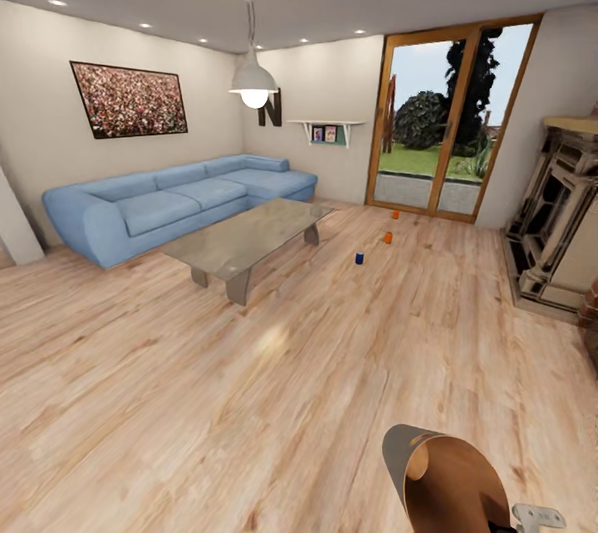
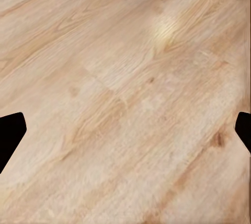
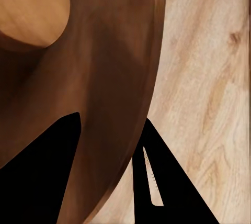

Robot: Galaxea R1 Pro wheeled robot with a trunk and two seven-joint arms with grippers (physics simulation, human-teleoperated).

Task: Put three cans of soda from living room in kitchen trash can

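Pale plank floor [image 1: 249, 367], three cans (far off), right jaws pinching bin rim [image 3: 151, 77], left wide.

Open floor [image 1: 249, 367] toward cans [image 1: 360, 258]; coffee table [image 1: 249, 241] left, fireplace [image 1: 556, 217] right.

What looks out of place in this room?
Three soda cans stand on the bare floor between the glass table and the glass doors: a blue can and two orange cans. The bin is tilted, its rim gripped by the right gripper.
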